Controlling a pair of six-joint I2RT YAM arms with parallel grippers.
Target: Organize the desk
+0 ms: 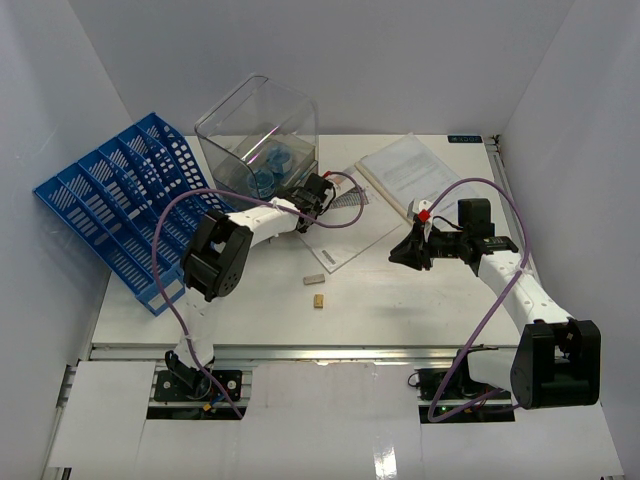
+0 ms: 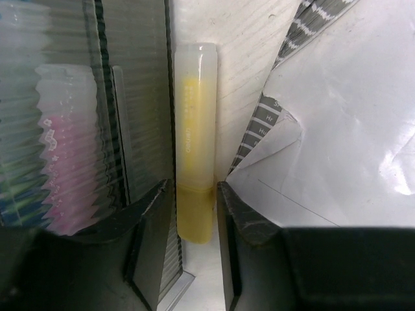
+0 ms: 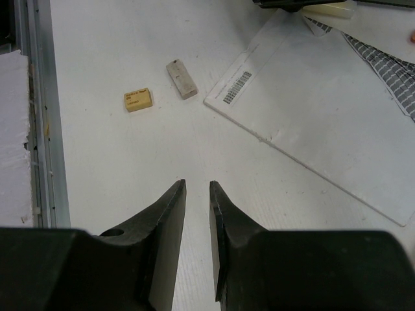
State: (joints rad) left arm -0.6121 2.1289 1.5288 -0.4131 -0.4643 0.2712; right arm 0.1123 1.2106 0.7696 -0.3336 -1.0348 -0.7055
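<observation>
White table (image 1: 400, 300), boxed in by white walls, mid-sort.
Rack (image 1: 120, 200) overhangs the 9 o'clock edge; bin (image 1: 255, 130) sits at 11, papers (image 1: 400, 170) from center to 1. Left fingers (image 2: 194, 194) straddle a yellow tube (image 2: 194, 116) beside the bin, grip unclear. Right fingers (image 3: 196, 188), at 3, are narrowly parted and hold nothing. Open surface lies toward 6, around two erasers (image 3: 139, 100).

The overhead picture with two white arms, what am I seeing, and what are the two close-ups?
Two robot arms bolted to a white desk, seen from above. Each close-up comes from a camera on one wrist. On the desk: a blue file rack, a clear bin, papers, two small blocks. The left end effector has its fingers either side of a yellow tube beside the bin; whether it grips is unclear. The right end effector hovers empty, fingers slightly apart.
</observation>
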